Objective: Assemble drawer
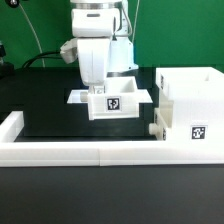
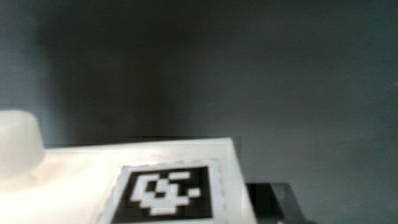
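Observation:
A small white open-topped tray (image 1: 112, 104) with a black-and-white tag on its front is held over the middle of the black table. My gripper (image 1: 101, 92) reaches down into it from above and is shut on the tray's wall. In the wrist view the tray's tagged face (image 2: 169, 190) fills the lower part, and one dark finger (image 2: 276, 202) shows just past its edge. The other finger is hidden behind the tray. The tall white housing (image 1: 192, 100), tagged low on its front, stands at the exterior view's right. A small knob (image 1: 155, 128) sticks out of its lower side.
A flat white board (image 1: 74, 97) lies just behind and under the tray. The low white border wall (image 1: 70, 153) runs along the front and up the exterior view's left. A blurred white shape (image 2: 15, 140) sits at the wrist view's edge.

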`<move>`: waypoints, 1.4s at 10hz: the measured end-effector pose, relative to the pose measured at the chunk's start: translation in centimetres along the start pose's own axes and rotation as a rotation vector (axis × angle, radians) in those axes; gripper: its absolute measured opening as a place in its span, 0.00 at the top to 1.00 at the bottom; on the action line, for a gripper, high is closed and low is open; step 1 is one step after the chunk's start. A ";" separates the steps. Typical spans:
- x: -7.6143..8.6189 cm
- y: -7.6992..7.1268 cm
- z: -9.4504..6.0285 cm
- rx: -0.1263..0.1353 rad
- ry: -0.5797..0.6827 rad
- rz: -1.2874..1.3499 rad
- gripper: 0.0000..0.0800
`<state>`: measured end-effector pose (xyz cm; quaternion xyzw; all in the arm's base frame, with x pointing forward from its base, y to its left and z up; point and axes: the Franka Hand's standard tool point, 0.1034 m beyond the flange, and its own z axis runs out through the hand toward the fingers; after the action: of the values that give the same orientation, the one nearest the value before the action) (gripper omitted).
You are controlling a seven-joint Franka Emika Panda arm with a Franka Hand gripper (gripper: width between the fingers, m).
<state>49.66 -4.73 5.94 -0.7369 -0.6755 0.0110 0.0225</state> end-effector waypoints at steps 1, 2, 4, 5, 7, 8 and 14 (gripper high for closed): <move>0.5 0.6 0.1 0.000 0.002 -0.007 0.91; 0.7 0.9 0.2 0.000 0.003 -0.008 0.91; 0.6 0.8 0.3 0.002 0.003 -0.005 0.91; 0.6 0.8 0.3 0.003 0.003 -0.005 0.91; 0.6 1.1 0.4 -0.028 0.005 -0.012 0.91; 0.7 1.4 0.3 -0.023 0.005 -0.024 0.91; 2.4 3.2 -0.2 -0.063 -0.007 -0.076 0.91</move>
<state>53.10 -2.65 6.05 -0.7109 -0.7033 -0.0086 -0.0025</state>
